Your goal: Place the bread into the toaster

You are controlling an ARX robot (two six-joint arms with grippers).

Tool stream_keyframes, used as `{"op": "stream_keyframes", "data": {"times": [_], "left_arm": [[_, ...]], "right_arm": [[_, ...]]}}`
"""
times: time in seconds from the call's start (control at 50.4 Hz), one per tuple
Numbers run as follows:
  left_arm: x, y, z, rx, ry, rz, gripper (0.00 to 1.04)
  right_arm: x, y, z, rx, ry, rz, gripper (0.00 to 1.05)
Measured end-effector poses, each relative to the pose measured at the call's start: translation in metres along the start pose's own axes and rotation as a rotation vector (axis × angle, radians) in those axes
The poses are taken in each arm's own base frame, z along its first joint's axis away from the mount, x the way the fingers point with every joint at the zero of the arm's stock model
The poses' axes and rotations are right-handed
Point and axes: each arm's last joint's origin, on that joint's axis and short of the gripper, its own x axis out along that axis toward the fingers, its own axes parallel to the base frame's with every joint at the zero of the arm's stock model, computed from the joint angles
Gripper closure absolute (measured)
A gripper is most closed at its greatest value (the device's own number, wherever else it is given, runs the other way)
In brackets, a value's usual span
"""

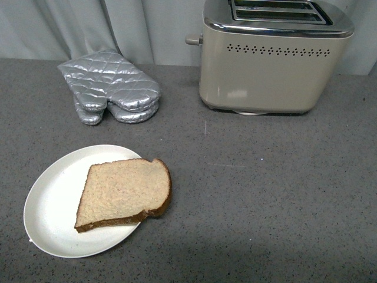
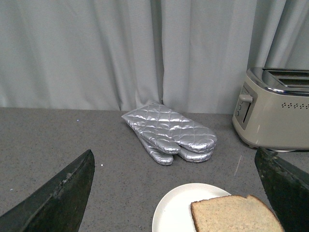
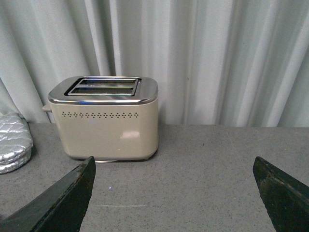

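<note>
Bread (image 1: 125,191) lies flat on a white plate (image 1: 50,203) at the front-left of the grey desk (image 1: 265,194). It's one slice, light brown w/ a dark crust. Its rounded top end pokes past the plate's right rim, over the desk. The rest of the slice sits on the plate's right half, and the plate's left half is bare.

Toaster (image 1: 274,65) stands upright at the back-right of the desk, close to the pale curtain (image 1: 147,29) and well apart from the bread. It has a beige body, a chrome top and 2 slots facing up. A row of small vent holes runs along the long side facing the front cam. The lever knob is on its left end in the front view.

A pair of silver quilted oven mitts (image 1: 112,85) lies stacked at the back-left, btwn plate and curtain. They're left of the toaster and touch neither it nor the plate.

Neither arm shows in the front view. In the left wrist view the left pincer (image 2: 174,154) is spread wide, its 2 dark fingers (image 2: 58,198) far apart & gripping nothing. It's raised off the desk, looking over plate & bread toward the mitts. In the right wrist view the right pincer (image 3: 174,159) is likewise spread wide, gripping nothing. It faces the toaster's vent side, w/ a bit of mitt at the frame edge.
</note>
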Motion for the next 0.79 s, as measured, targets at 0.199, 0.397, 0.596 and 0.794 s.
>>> {"op": "stream_keyframes", "data": {"times": [0.199,0.397,0.596,0.794], "left_arm": [[0.0000,0.0000,0.0000,0.000,0.000,0.000,0.07],[0.0000,0.0000,0.0000,0.000,0.000,0.000,0.07],[0.0000,0.0000,0.0000,0.000,0.000,0.000,0.07],[0.0000,0.0000,0.0000,0.000,0.000,0.000,0.07]], "right_arm": [[0.0000,0.0000,0.0000,0.000,0.000,0.000,0.10],[0.0000,0.0000,0.0000,0.000,0.000,0.000,0.10],[0.0000,0.0000,0.0000,0.000,0.000,0.000,0.10],[0.0000,0.0000,0.0000,0.000,0.000,0.000,0.10]]}}
